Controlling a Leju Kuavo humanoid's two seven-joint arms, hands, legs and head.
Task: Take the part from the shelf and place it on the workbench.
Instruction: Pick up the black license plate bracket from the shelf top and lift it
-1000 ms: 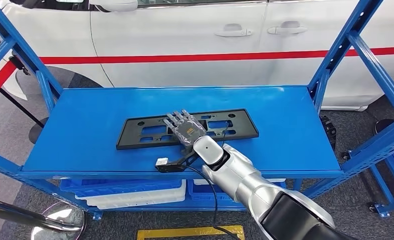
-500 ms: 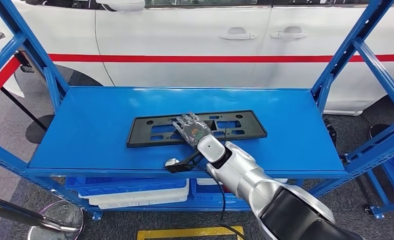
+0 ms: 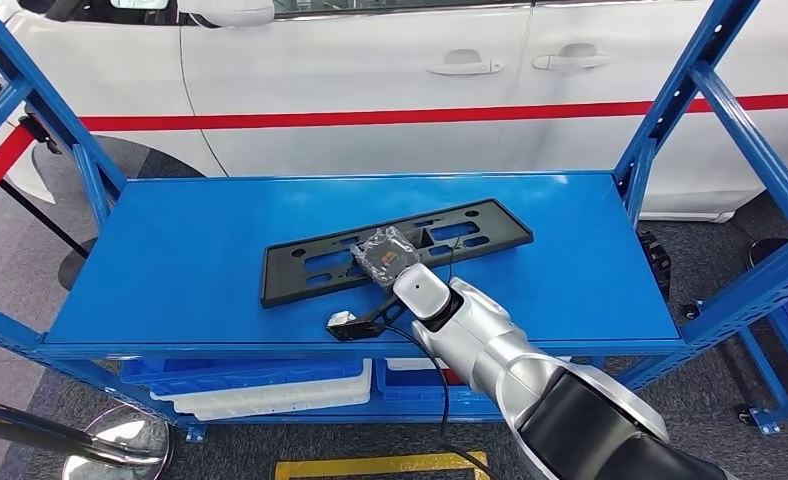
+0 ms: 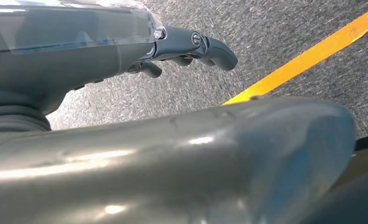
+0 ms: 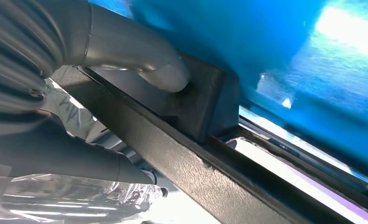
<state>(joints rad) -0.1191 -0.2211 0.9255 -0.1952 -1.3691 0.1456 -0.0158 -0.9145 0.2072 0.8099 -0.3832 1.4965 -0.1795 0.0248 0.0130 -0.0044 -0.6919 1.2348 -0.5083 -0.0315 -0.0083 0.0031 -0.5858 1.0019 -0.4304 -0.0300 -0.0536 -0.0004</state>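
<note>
The part [image 3: 310,262] is a long black frame with cut-outs, lying askew on the blue shelf [image 3: 170,260]. My right hand [image 3: 387,255] is on its middle with the fingers curled down over the far rail. In the right wrist view the grey thumb [image 5: 140,60] presses one side of the part's black bar [image 5: 210,172] and dark fingers [image 5: 79,161] close on the other, so the hand grips it. My left hand [image 4: 182,42] hangs over grey floor, holding nothing, fingers loosely apart.
A white car [image 3: 370,80] with a red stripe stands right behind the shelf. Blue uprights [image 3: 670,120] frame both sides. White and blue bins [image 3: 270,385] sit on the lower level. A small camera with a black cable is fixed to my right wrist, above the shelf's front edge.
My right hand's fingers went from spread flat on the part to curled around its rail. The part has swung, its right end now farther back than the left end.
</note>
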